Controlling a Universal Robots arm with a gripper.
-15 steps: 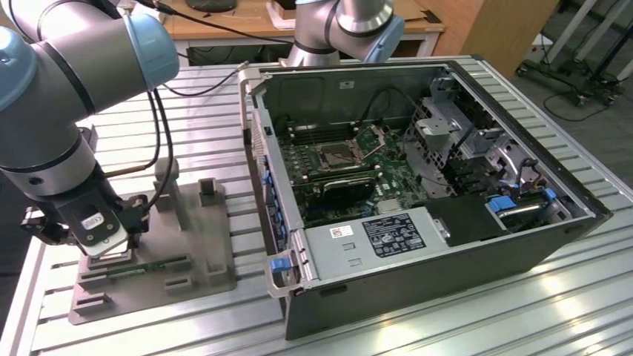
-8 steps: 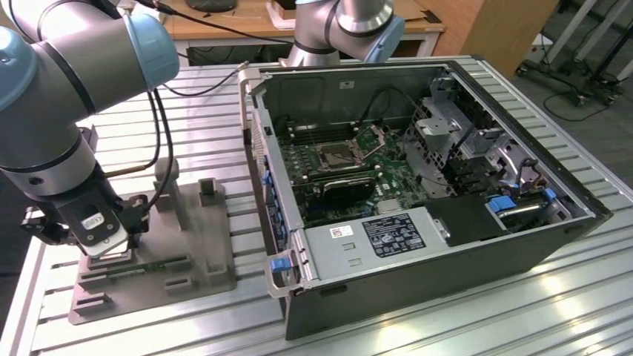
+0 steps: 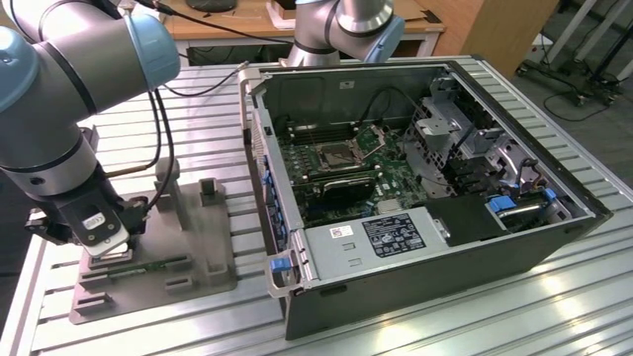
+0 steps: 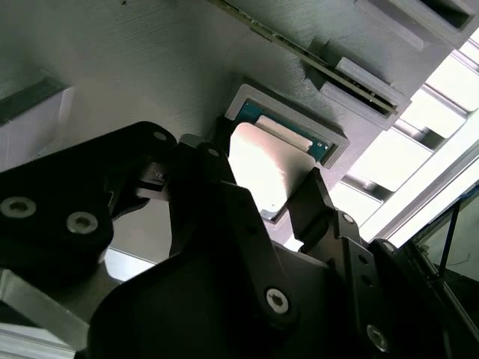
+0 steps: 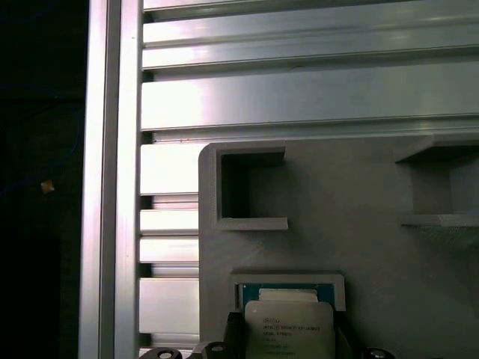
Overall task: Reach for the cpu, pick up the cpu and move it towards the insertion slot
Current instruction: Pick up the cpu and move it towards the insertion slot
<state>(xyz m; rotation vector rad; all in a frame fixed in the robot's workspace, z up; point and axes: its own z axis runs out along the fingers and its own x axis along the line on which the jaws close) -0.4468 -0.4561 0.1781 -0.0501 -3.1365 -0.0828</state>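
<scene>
The cpu (image 5: pixel 289 323), a small square chip with a silvery top and pale rim, lies in a framed recess of the grey plastic tray (image 3: pixel 193 237) at the exterior view's left. My gripper (image 3: pixel 107 254) is low over that recess. In both wrist views its dark fingers (image 4: pixel 313 196) sit against two opposite edges of the cpu (image 4: pixel 262 161), shut on it, and the chip still rests in the recess. The insertion slot (image 3: pixel 336 156), a metal-framed socket with its flap raised, lies on the green board inside the open computer case, well to the right.
The open computer case (image 3: pixel 425 245) takes up the middle and right of the ribbed metal table (image 3: pixel 198 326). A slim green memory stick (image 3: pixel 148 265) lies on the tray beside upright grey posts (image 3: pixel 207 191). A second arm (image 3: pixel 346 30) stands behind the case. Cables hang by my arm.
</scene>
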